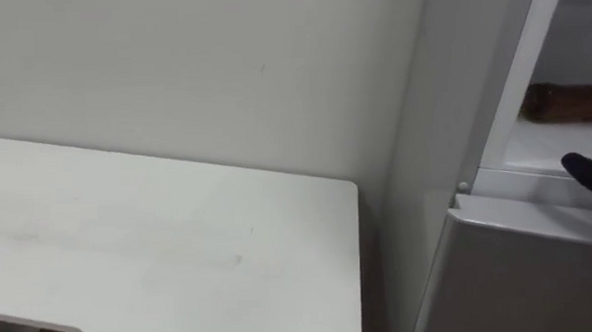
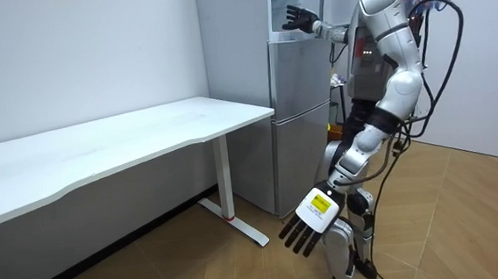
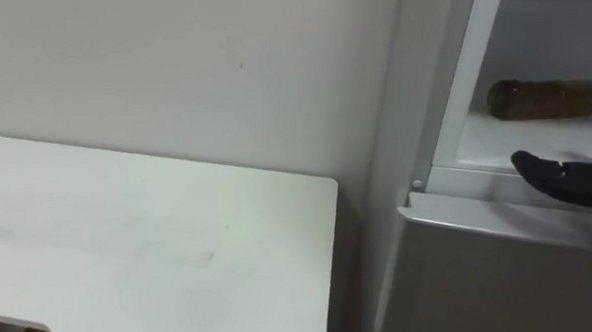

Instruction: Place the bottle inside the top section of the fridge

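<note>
White wall (image 1: 171, 61) behind everything. White table (image 1: 179, 241) runs along it, top bare, its right edge just beside the fridge (image 2: 300, 109) with a narrow gap between. Wood floor (image 2: 466, 221) underneath.

Fridge is grey, a tall three-door unit. The lower doors are closed and the upper compartment (image 3: 535, 141) stands open, white inside.

Robot stands upright right in front of the fridge, on the room view's right, facing it. Right arm is raised to the level of the upper compartment. Left arm hangs down by the leg.

Right hand (image 3: 572, 182) is dark, at the front edge of the upper compartment's shelf. Its fingers are spread and straight, holding nothing (clearest in the room view). It is not touching the bottle.

Left hand (image 2: 312, 219) is low, over the floor, fingers straight and pointing down, empty.

Bottle (image 3: 548, 98) is brownish and lies on its side on the upper compartment's shelf, toward the back, behind the right hand and apart from it. Its long axis runs left-right. Cap end on the right.
</note>
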